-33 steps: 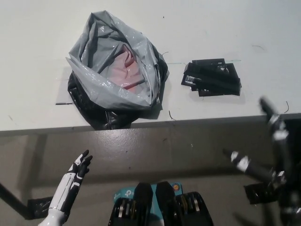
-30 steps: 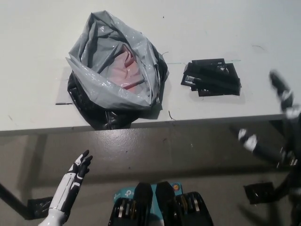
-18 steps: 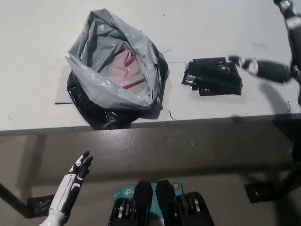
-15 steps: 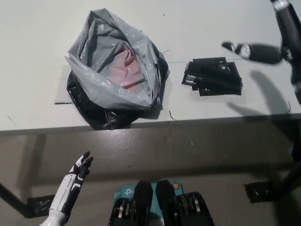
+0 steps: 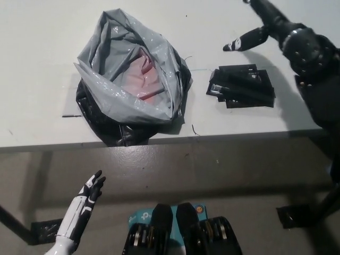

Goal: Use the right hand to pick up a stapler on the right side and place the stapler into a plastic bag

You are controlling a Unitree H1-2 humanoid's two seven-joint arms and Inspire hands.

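Observation:
A black stapler [image 5: 240, 86] lies flat on the white table [image 5: 42, 64], right of centre. My black right hand [image 5: 265, 25] hovers above and just beyond it, fingers spread, holding nothing. The grey plastic bag [image 5: 130, 79] stands open at the table's middle left, with pink contents visible inside and black plastic under it. My white left hand [image 5: 85, 201] rests low at the lower left, below the table edge, fingers apart and empty.
The table's front edge [image 5: 212, 136] runs across the middle of the picture, with grey floor below it. A black base plate [image 5: 295, 217] sits on the floor at the lower right, and another [image 5: 42, 232] at the lower left.
My right hand has moved level from in front of the table edge at the right out over the table, now above the stapler. The stapler, bag and left hand stayed put.

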